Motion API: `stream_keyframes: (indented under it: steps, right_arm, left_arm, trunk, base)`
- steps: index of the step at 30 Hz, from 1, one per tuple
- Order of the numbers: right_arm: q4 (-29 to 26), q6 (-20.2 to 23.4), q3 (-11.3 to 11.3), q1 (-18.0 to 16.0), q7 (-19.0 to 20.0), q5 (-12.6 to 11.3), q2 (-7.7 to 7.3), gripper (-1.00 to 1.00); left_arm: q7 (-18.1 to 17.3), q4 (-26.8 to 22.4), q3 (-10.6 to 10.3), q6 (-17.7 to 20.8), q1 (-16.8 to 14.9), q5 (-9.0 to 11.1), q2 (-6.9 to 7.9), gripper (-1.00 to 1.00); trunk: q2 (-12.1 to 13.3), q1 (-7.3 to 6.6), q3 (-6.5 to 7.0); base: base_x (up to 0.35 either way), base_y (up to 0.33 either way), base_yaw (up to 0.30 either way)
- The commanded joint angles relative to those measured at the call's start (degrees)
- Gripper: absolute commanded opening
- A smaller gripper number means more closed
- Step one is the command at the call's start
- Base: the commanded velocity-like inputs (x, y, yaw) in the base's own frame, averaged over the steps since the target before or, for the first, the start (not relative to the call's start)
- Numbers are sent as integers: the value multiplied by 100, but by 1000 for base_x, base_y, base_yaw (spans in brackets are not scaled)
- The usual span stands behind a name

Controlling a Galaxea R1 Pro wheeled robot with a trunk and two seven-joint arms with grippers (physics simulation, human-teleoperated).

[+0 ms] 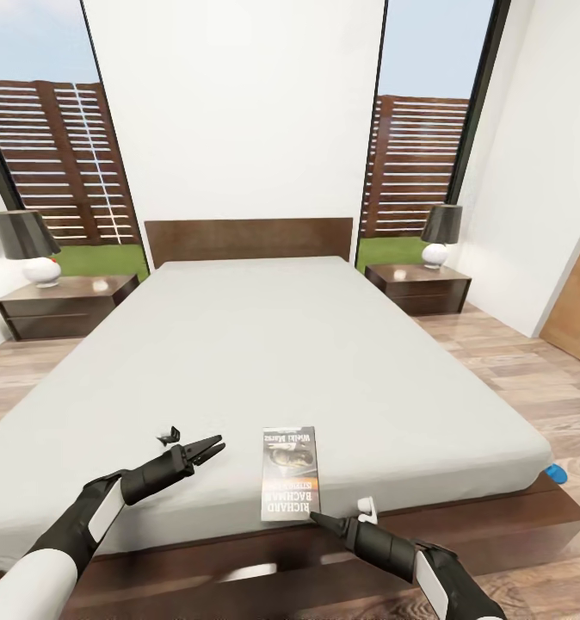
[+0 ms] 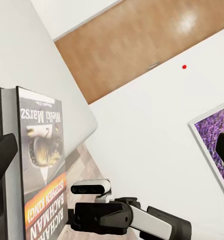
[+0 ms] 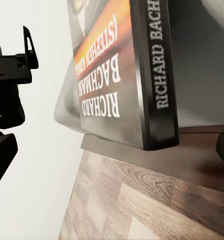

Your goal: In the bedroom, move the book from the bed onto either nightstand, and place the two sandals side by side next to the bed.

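pale grey mattress covers the bed, and the book lies flat on it at the near edge, a little toward the right corner, its cover facing up with an orange band and white lettering. the left gripper hovers over the mattress just beside the book's left side, its fingers wide apart and nothing between them. the right gripper sits at the near edge of the bed, its tip just below the book's near right corner; whether its fingers are apart or closed cannot be told. a blue sandal peeks out at the bed's near right corner. one nightstand stands at each side of the headboard, the other on the right, each carrying a lamp.
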Motion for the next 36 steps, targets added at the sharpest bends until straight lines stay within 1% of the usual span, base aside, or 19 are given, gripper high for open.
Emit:
stream_keyframes:
  steps: [1, 8, 16, 26, 36]
  right_arm:
    - [-1, 54, -32, -3, 21, 4, 6, 100]
    - [-1, 55, -32, -3, 21, 4, 6, 100]
    - [-1, 54, -32, -3, 21, 4, 6, 100]
    - [-1, 51, -32, -3, 21, 5, 6, 100]
    - [-1, 54, -32, -3, 21, 5, 6, 100]
  left_arm:
    - [-14, 0, 0, 58, -2, 13, 1, 100]
    - [-14, 0, 0, 59, -2, 13, 1, 100]
    - [-14, 0, 0, 59, -2, 13, 0, 100]
    - [-14, 0, 0, 52, -2, 13, 1, 100]
    - [-14, 1, 0, 51, -2, 13, 1, 100]
  trunk:
    - [-2, -1, -5]
    - [-2, -1, -5]
    - [-2, -1, -5]
    - [-2, -1, -5]
    - [-2, -1, -5]
  base:
    - [0, 0, 0]
    - [2, 0, 0]
    - [115, 0, 0]
    - [7, 0, 0]
    - [0, 67, 0]
